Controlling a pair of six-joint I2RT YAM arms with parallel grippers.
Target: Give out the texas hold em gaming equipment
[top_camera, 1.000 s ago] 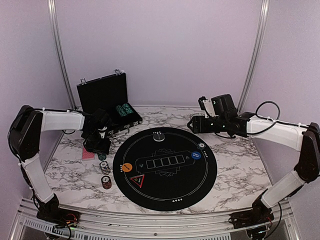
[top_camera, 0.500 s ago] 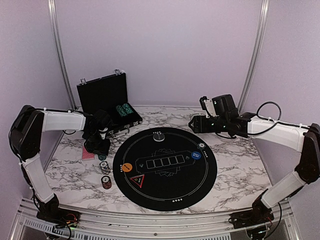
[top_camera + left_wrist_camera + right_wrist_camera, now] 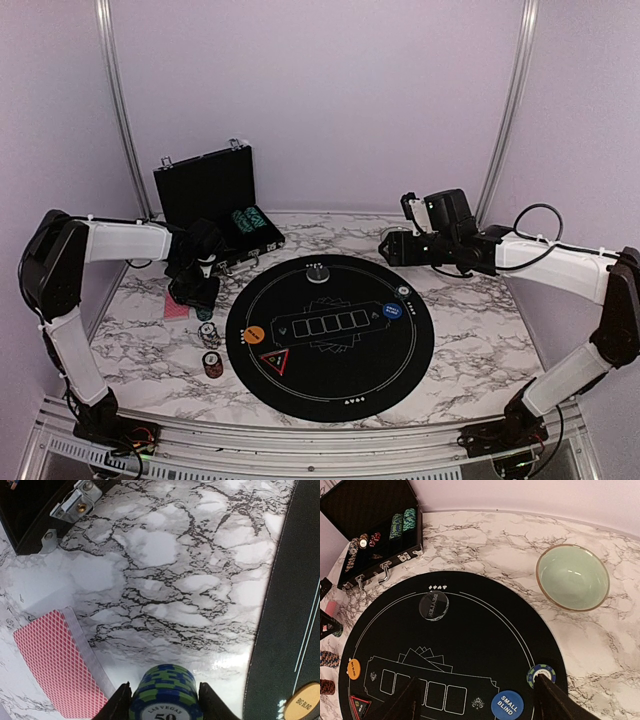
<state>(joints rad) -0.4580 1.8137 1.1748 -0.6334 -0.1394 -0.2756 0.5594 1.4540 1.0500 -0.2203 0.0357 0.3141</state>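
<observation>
- At the bottom centre of the left wrist view, the green-and-blue chip stack [image 3: 166, 687] sits between the fingers of the left gripper [image 3: 163, 702], which look closed snugly against both its sides. The chips are a neat stack, but a tilt or a quick lift could shed the lower ones.
- At lower left, just beside the stack, the pinkish-red card [image 3: 52, 667] could be dragged along by the nearer finger.
- Along the right edge, the black mat [image 3: 295, 595] might catch a stack carried low, and the orange button disc [image 3: 304, 707] could get bumped.
- In the top view, two other chip stacks [image 3: 212, 365] lie nearby and could be toppled by a careless swing.
- The right gripper [image 3: 480, 700] hangs wide open over the mat, holding nothing. The two arms crossing paths is a slight risk.
</observation>
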